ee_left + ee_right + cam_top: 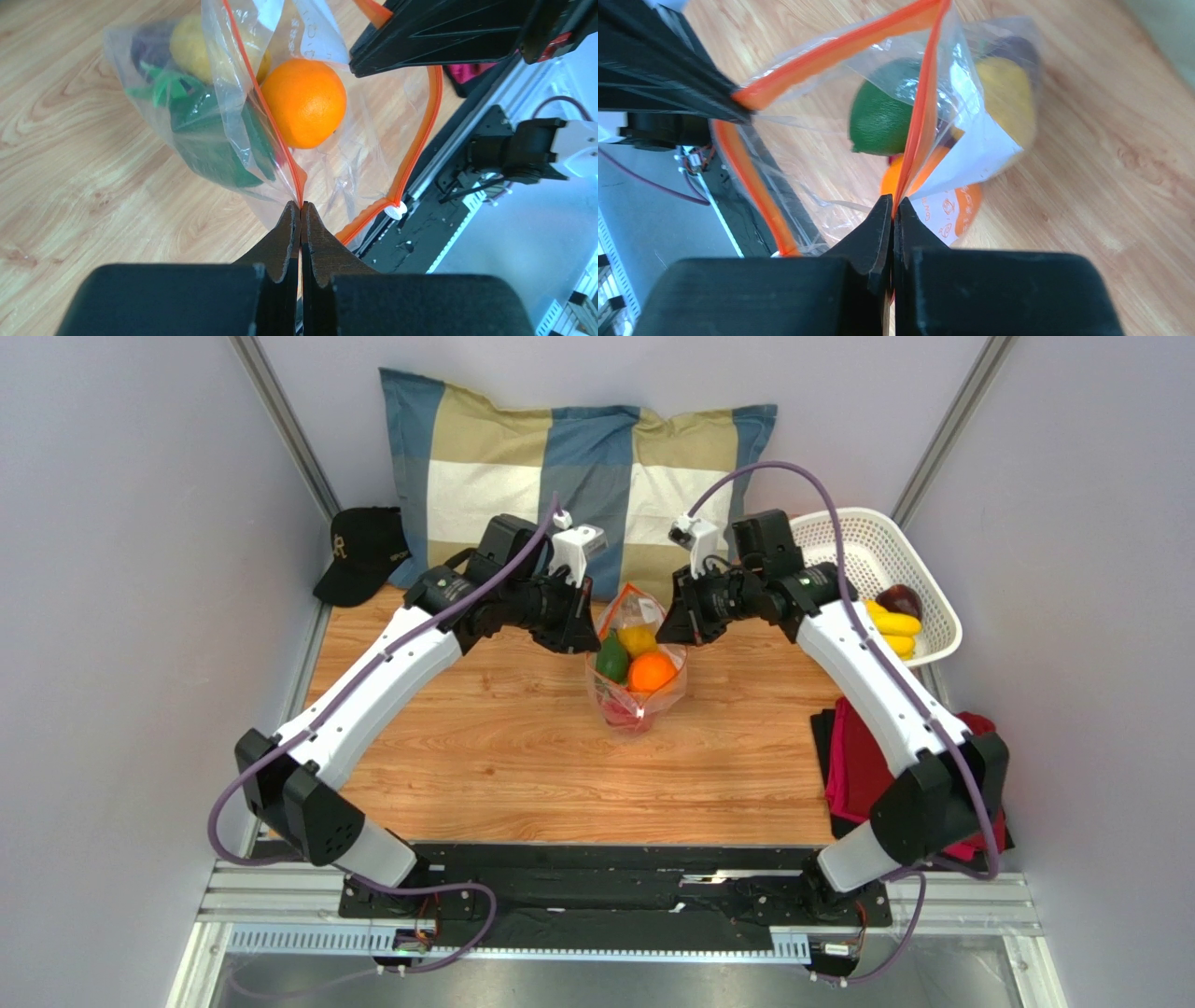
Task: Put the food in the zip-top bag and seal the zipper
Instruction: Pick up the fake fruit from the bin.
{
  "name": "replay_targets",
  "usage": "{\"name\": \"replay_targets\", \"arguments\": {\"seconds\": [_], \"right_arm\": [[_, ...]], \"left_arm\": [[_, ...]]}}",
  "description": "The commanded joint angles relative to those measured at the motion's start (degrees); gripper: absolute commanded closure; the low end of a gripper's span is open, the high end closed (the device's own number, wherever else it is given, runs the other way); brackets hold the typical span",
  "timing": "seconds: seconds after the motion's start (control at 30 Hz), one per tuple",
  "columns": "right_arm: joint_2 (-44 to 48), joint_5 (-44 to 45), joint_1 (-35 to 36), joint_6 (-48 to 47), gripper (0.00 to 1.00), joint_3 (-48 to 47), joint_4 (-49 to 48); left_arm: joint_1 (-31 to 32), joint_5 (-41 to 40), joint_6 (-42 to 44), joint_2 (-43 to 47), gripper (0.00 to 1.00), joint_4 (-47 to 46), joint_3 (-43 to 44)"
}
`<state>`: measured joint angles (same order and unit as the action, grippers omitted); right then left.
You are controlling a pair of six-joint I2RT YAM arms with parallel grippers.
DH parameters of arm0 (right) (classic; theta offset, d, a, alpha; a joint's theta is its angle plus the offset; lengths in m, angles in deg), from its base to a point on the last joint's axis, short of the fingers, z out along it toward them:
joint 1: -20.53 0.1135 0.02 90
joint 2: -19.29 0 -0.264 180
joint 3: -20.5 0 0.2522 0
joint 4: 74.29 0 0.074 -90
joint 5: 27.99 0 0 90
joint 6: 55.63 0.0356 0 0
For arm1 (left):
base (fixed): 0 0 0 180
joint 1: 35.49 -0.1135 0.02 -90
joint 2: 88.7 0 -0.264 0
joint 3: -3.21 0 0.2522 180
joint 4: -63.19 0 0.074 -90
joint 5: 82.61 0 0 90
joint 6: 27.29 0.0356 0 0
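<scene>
Left gripper (301, 205) and right gripper (892, 201) pinch the zipper (922, 105); only overhead shows the basket (863, 518) (bananas (892, 626) inside).

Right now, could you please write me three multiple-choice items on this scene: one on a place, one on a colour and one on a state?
1. Where does the orange lie?
A) inside the zip-top bag
B) in the white basket
C) on the red cloth

2. What colour is the zipper?
A) blue
B) orange-red
C) white

3. The fingers of the left gripper are:
A) wide open
B) shut on the zipper
C) shut on the orange

Answers:
1 A: the left wrist view shows the orange behind the clear plastic.
2 B: the strip along the bag's mouth is orange-red in both wrist views.
3 B: the fingertips meet, with the strip's end pinched between them.
</scene>
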<state>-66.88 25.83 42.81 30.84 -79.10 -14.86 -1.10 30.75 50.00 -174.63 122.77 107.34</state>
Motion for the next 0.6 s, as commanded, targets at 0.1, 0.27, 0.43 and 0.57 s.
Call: {"name": "replay_targets", "arguments": {"seconds": [0.1, 0.27, 0.43, 0.57], "right_arm": [[-5.9, 1.5, -3.8, -2.2, 0.94, -3.9, 2.4], [-8.9, -3.0, -10.1, -5.3, 0.37, -9.2, 7.9], [-11.6, -5.1, -23.8, -11.3, 0.02, -19.9, 13.9], [-17.4, 1.5, -31.9, -17.6, 0.04, -28.2, 17.7]], "left_arm": [[-0.4, -0.3, -0.3, -2.6, 1.00, 0.2, 1.9], [-0.5, 0.5, -0.6, -4.2, 1.00, -0.2, 2.3], [-0.7, 1.8, -0.5, -5.3, 1.00, -0.4, 2.4], [-1.0, 2.5, -0.5, -5.8, 1.00, -1.1, 2.7]]}}
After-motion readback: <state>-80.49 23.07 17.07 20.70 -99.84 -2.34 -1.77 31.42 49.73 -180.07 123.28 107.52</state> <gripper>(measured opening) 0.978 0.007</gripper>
